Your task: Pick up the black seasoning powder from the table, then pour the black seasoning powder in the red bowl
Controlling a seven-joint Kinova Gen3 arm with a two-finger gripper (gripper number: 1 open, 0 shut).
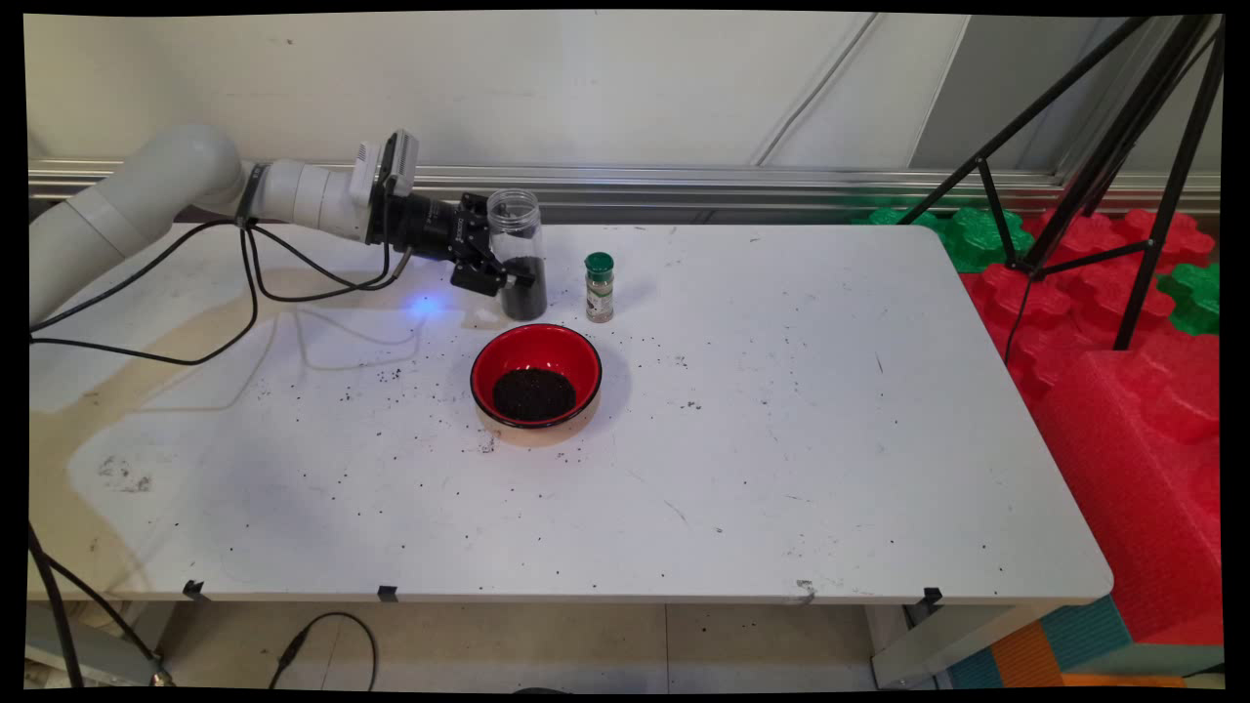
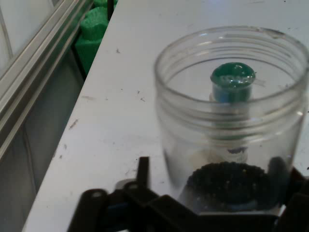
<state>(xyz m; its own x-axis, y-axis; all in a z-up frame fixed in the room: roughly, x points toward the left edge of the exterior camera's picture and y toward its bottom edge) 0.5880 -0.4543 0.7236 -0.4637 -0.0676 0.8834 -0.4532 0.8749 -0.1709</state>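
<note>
Gripping the clear, lidless plastic jar (image 1: 519, 256) low on its body, the black two-finger gripper (image 1: 500, 277) reaches in sideways from the left, its fingers closed against the jar's sides just above the dark granules that fill the lower part. The jar stands upright near the far edge of the white table (image 1: 781, 439), mouth up; whether its base rests on the surface or rides just clear of it cannot be told. A level, low hold like this keeps the open mouth upward and the contents settled, by my reading. Just right of the jar, apart from it, stands a small glass spice bottle with a green cap (image 1: 599, 287). Nearer the camera sits a red bowl with a black rim (image 1: 536, 375), holding a dark heap of the same-looking granules; loose dark specks are scattered on the table around it. The main view gives the layout: jar, bottle and bowl in a tight cluster, the arm coming in horizontally. The hand view adds the threaded rim of the jar (image 2: 231, 116), the granules seen through its wall, and the green cap (image 2: 232, 77) showing through the clear plastic, directly behind the jar along the gripper's line.
</note>
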